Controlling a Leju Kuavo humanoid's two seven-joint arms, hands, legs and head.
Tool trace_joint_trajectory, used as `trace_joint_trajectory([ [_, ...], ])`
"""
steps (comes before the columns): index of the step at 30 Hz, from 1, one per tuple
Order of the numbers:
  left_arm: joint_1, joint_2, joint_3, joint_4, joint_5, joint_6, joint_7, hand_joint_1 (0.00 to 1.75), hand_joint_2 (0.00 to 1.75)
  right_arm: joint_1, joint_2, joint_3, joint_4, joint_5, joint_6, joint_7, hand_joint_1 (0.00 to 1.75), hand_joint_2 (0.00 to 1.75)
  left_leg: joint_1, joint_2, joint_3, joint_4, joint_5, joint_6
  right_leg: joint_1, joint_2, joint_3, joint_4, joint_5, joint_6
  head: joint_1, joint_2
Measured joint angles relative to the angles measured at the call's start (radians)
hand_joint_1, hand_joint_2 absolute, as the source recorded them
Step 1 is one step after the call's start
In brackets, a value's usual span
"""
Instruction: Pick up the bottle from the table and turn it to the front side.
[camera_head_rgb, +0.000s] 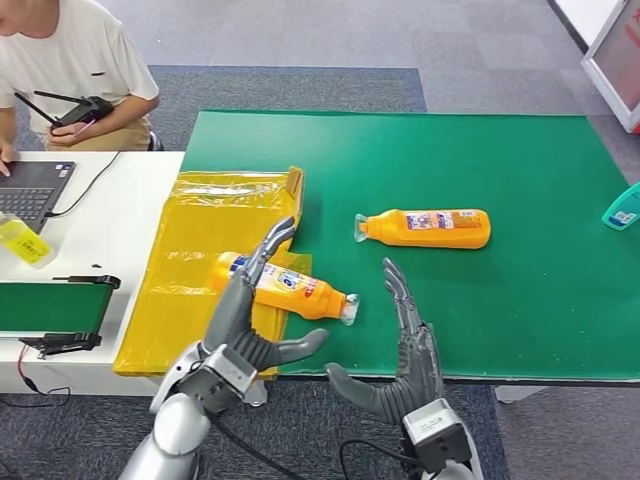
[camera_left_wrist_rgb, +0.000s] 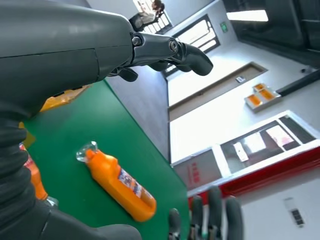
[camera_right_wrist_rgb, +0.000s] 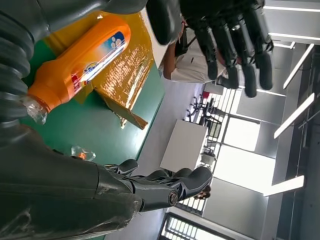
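Two orange bottles lie on the green table (camera_head_rgb: 528, 300). The near bottle (camera_head_rgb: 298, 292) rests partly on a yellow plastic bag (camera_head_rgb: 189, 260), its clear cap pointing right; it is also in the right wrist view (camera_right_wrist_rgb: 79, 60). The far bottle (camera_head_rgb: 426, 228) lies with its cap to the left, seen too in the left wrist view (camera_left_wrist_rgb: 120, 182). My left hand (camera_head_rgb: 241, 320) hovers open over the near bottle's base end, fingers spread. My right hand (camera_head_rgb: 407, 350) is open just right of that bottle's cap, palm facing it, touching nothing.
A white table (camera_head_rgb: 121, 220) at the left carries a laptop (camera_head_rgb: 30, 190), a small yellow bottle (camera_head_rgb: 23, 240) and a green belt unit (camera_head_rgb: 53, 305). A person (camera_head_rgb: 75, 60) sits behind it holding a controller. A teal object (camera_head_rgb: 623, 208) lies at the table's right edge.
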Motion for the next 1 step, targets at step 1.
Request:
trace_joint_trajectory([
  [1, 0.008, 0.002, -0.003, -0.012, 0.002, 0.000, -0.002, 0.00, 1.75, 0.000, 0.000, 0.000, 0.000, 0.001, 0.000, 0.001, 0.00, 1.75, 0.000, 0.000, 0.000, 0.000, 0.000, 0.000, 0.000, 0.000, 0.000, 0.000, 0.000, 0.000, 0.000, 0.000],
])
